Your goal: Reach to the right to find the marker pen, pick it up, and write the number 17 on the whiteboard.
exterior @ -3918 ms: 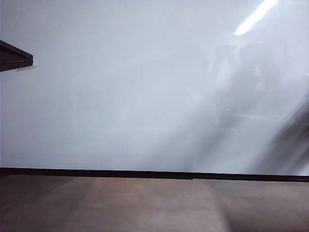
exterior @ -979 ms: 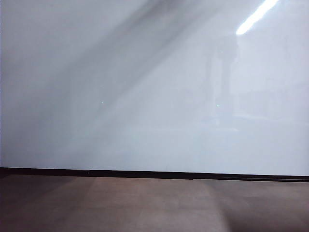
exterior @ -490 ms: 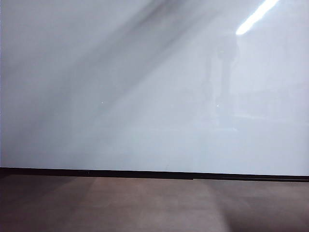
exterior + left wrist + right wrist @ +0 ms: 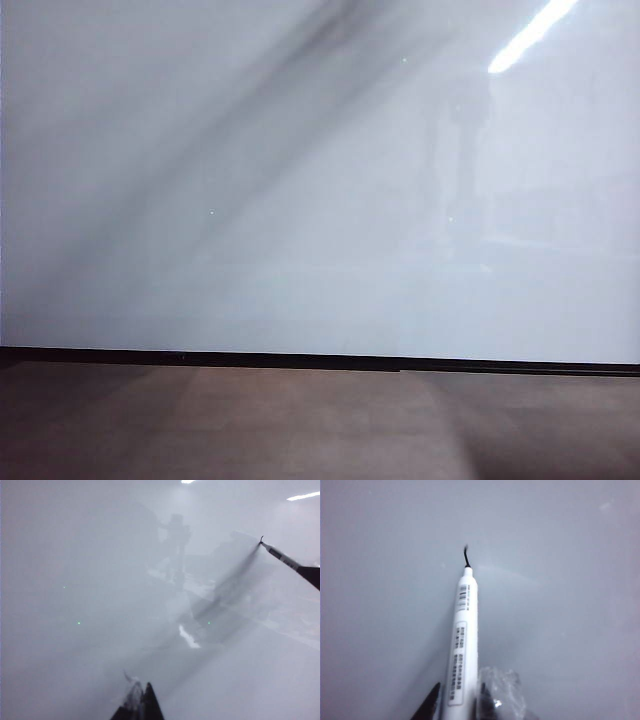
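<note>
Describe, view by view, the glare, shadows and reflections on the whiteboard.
Exterior view: the whiteboard shows a bright glare streak top right and a broad diagonal shadow. Left wrist view: hazy reflections; the marker casts a soft shadow, the left gripper looks shut. Right wrist view: even light; the right gripper holds the marker at a short stroke.

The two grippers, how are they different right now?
The right gripper is shut on the marker pen, while the left gripper holds nothing and its fingers meet in a point. The right gripper has the pen's tip at the whiteboard, where a short black stroke shows; the left gripper hangs back from it. Both face the whiteboard.
</note>
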